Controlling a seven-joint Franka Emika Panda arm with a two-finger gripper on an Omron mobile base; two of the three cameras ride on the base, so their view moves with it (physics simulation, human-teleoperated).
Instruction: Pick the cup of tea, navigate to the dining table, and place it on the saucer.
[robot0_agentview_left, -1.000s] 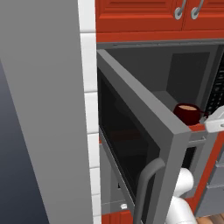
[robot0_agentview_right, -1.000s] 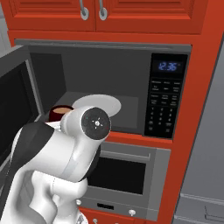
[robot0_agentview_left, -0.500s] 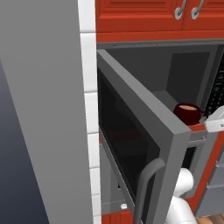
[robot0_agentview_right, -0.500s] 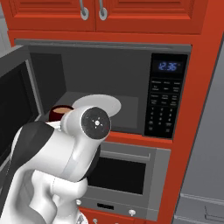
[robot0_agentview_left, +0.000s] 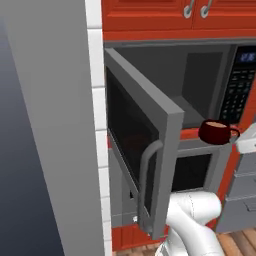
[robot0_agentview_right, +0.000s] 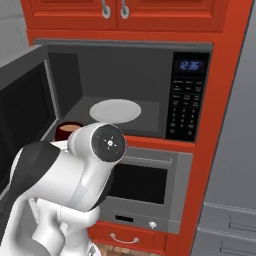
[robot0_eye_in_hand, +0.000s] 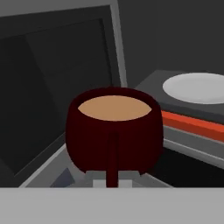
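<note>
The base has backed away a little in the past second: the cup of tea (robot0_agentview_left: 215, 131) hangs level in front of the open microwave (robot0_agentview_right: 125, 75), just outside its lower left corner, and both base views have shifted from the earlier ones. Its handle points back at the gripper (robot0_eye_in_hand: 117, 181), whose tips close on that handle from either side, as far as the hand view lets one judge (only slivers of them show beneath the cup). The pale brown tea sits flat and short of the rim, with no sign of a spill.

With the cup out of the cavity and nothing under it, the pick looks complete. The driving has already begun, and the dining table and the saucer are both yet to be reached.

The microwave door (robot0_agentview_left: 145, 140) stands swung out to the left, close beside the cup, and any pull-back has to clear it. On the cavity floor lies a pale round turntable plate (robot0_agentview_right: 115, 110), well behind the cup. A lit control panel (robot0_agentview_right: 187, 100) sits to the right, a built-in oven (robot0_agentview_right: 145, 185) below and red cabinets (robot0_agentview_right: 125, 15) above. A tall grey panel (robot0_agentview_left: 40, 125) walls off the left, and a strip of wooden floor (robot0_agentview_left: 235, 242) shows at the bottom
</note>
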